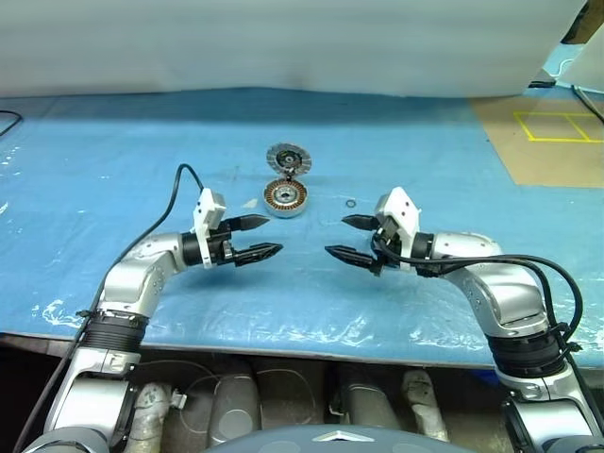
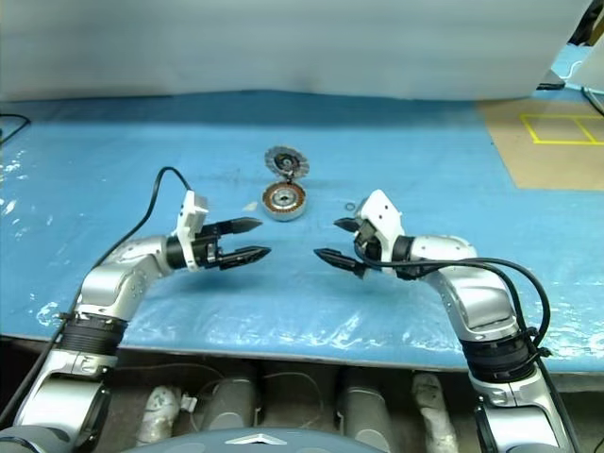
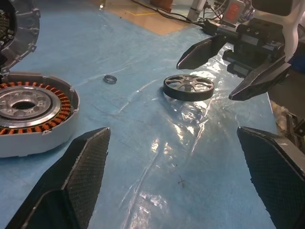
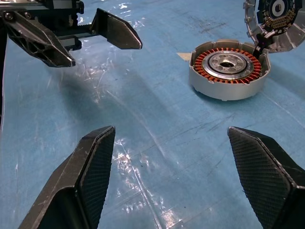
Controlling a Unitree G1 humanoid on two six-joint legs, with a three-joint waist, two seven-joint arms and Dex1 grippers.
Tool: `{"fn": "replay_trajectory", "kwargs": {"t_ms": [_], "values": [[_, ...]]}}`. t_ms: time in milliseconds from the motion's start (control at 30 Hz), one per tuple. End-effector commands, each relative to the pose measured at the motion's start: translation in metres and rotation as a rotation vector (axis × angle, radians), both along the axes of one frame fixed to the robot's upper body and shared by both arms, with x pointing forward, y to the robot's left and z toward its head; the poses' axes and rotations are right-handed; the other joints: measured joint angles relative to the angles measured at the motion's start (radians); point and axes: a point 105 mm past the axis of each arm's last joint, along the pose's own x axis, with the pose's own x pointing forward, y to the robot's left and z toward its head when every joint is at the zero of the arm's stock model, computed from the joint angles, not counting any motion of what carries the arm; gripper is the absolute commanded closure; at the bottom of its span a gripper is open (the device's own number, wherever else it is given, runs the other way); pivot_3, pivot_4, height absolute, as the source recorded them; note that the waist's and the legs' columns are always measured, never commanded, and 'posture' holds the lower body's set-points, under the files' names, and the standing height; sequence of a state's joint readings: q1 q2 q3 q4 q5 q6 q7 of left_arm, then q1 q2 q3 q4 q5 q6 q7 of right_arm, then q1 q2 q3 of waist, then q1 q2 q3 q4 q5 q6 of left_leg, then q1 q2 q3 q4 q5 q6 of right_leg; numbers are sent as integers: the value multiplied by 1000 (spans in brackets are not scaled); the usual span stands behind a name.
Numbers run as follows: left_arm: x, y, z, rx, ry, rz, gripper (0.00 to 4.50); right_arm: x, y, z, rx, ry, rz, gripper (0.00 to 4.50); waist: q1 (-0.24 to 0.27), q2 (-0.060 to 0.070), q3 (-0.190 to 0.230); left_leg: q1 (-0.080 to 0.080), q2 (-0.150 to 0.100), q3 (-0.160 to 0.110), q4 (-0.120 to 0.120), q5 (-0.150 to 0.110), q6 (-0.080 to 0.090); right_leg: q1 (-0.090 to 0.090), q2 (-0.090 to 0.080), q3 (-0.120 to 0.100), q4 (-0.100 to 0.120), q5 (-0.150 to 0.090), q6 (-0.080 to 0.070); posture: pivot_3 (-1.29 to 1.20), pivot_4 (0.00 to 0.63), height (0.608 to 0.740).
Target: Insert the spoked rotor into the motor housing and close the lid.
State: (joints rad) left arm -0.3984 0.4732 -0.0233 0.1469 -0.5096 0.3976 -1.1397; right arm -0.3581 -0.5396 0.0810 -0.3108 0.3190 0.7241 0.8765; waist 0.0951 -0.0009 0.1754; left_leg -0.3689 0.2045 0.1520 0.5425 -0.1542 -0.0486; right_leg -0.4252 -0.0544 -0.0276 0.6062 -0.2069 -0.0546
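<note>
Left eye view: both grippers hover over the blue sheet (image 1: 94, 170), tips facing each other, left gripper (image 1: 257, 238) and right gripper (image 1: 351, 238) both spread and empty. Housing (image 1: 285, 197) sits beyond them, lid (image 1: 288, 159) up. Left wrist view: rotor (image 3: 188, 87) lies flat by the right gripper, small ring (image 3: 110, 78) nearby.

Blue-sheeted table (image 1: 113, 170) bears motor housing (image 1: 285, 198), spoked rotor (image 3: 188, 87), ring (image 1: 350, 202).

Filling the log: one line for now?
left claw: open, empty | right claw: open, empty | spoked rotor: not inserted | motor housing: lid up
</note>
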Motion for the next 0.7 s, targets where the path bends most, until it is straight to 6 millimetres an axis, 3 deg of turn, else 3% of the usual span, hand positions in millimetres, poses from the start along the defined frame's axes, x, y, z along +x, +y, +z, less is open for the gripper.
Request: {"fn": "replay_trajectory", "kwargs": {"t_ms": [33,200,700], "values": [[1,3,13,-30,-46,17,0,2,3,13,13,-55,26,557,0,0,0,0,0,0,0,0,0,0,0,0,0,0,0,0,150,740],[2,4,16,-44,-48,26,0,7,1,14,0,-64,21,557,-1,0,0,0,0,0,-1,0,0,0,1,0,0,4,-6,0,150,740],[5,11,20,-49,-54,48,0,11,3,18,-6,-83,32,557,0,0,0,0,0,0,0,0,0,0,1,0,0,4,-6,0,150,740]]}}
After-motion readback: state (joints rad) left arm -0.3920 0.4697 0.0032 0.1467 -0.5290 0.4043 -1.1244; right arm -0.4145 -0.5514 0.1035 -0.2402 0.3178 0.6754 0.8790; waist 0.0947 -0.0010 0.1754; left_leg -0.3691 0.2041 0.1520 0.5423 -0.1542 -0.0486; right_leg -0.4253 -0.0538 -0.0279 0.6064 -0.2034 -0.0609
